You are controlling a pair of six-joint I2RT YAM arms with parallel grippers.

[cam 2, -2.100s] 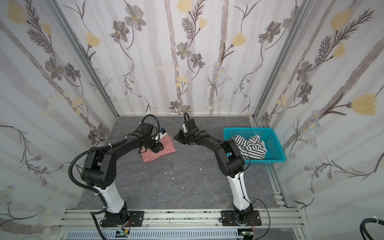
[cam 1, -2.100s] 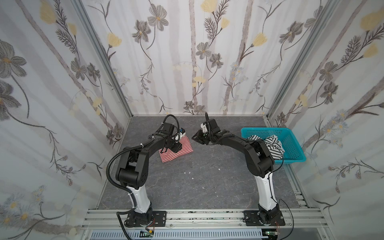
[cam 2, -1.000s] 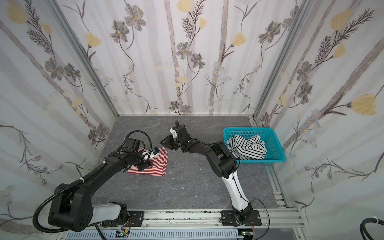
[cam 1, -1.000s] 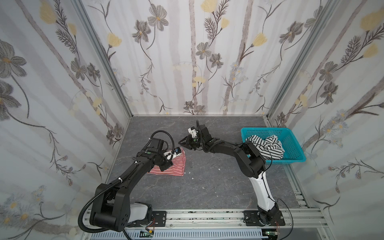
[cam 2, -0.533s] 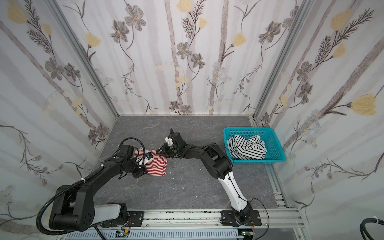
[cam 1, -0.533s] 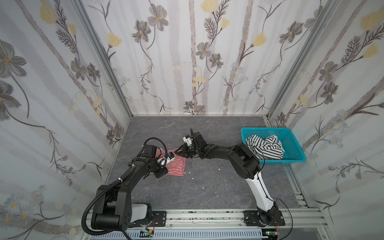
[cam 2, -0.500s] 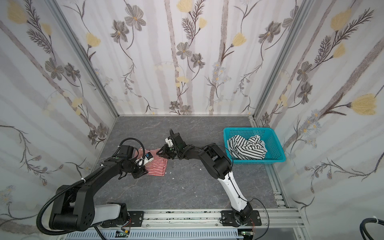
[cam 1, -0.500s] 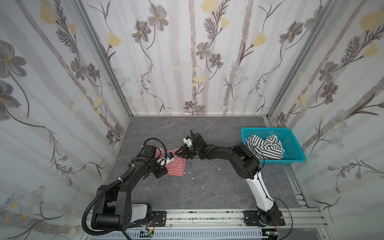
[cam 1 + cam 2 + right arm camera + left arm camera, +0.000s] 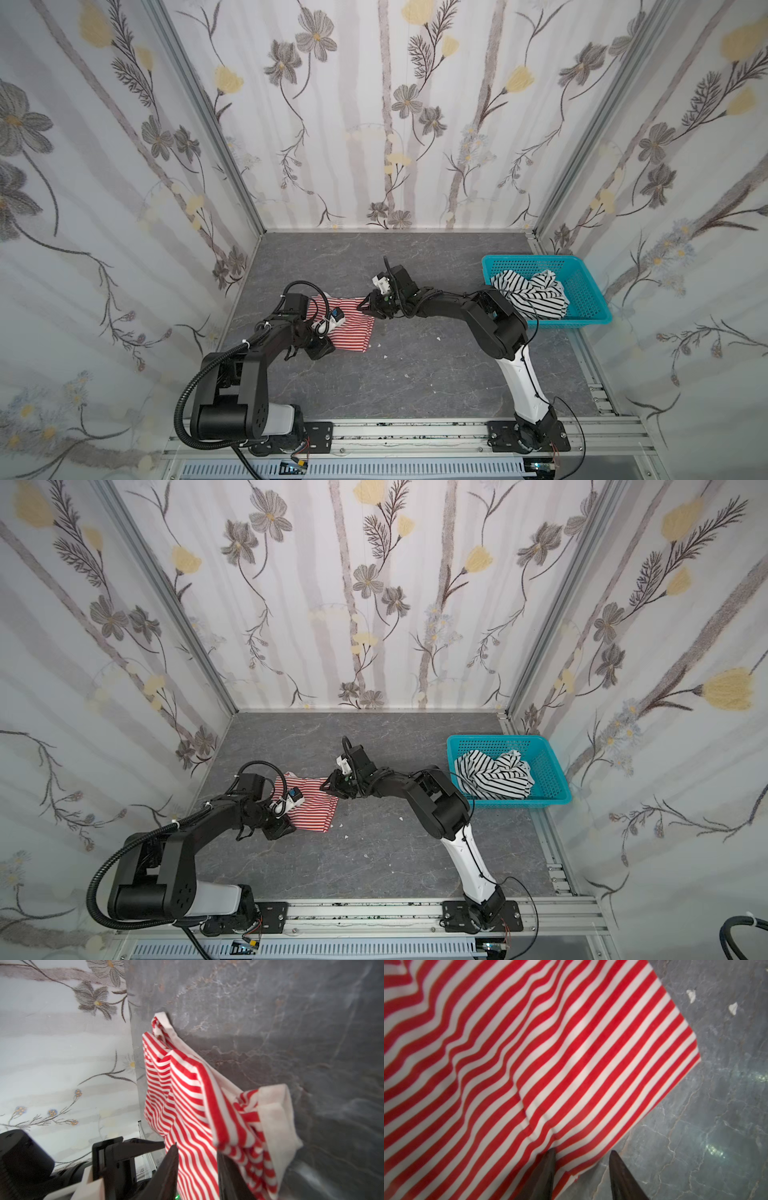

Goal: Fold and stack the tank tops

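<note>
The red-and-white striped tank top (image 9: 353,328) (image 9: 316,808) lies folded on the grey table, left of centre. My left gripper (image 9: 326,347) (image 9: 583,1165) is open at its near edge. One finger (image 9: 548,1167) rests on the cloth (image 9: 550,1053) and the other is over bare table. My right gripper (image 9: 365,309) (image 9: 197,1159) is at the far right corner, open over a raised part of the top (image 9: 187,1095) with its white trim. The black-and-white striped tank top (image 9: 530,293) (image 9: 492,773) lies crumpled in the basket.
The turquoise mesh basket (image 9: 573,322) (image 9: 536,800) stands at the right edge of the table. Small white scraps (image 9: 378,345) lie just right of the red top. The flowered left wall (image 9: 232,266) rises close behind the left arm.
Both arms have brought the red-and-white top a little toward the front left. In the last half second it has hardly moved.
</note>
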